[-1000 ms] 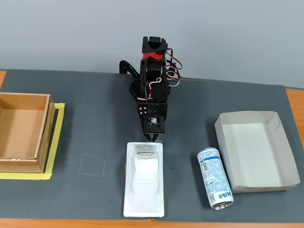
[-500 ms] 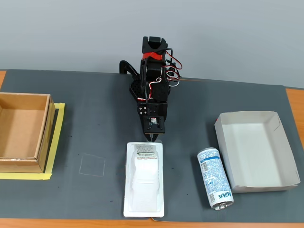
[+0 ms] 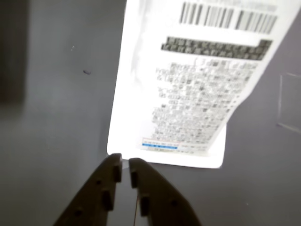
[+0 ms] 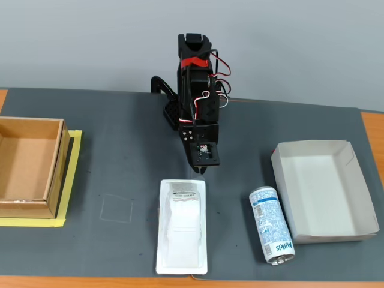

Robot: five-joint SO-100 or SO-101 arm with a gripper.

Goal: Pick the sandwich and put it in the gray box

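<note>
The sandwich is a white wedge-shaped plastic pack that lies flat on the dark mat at the front middle of the fixed view. In the wrist view its printed label fills the upper right. My gripper has its two dark fingers almost together, with only a thin slit between them, right at the pack's edge. In the fixed view the gripper hangs just behind the pack's far end. The gray box is a shallow pale tray at the right, with nothing in it.
A white-and-blue drink can lies between the sandwich and the gray box. A deeper brown cardboard box sits at the left on yellow tape. A faint square outline is drawn on the mat.
</note>
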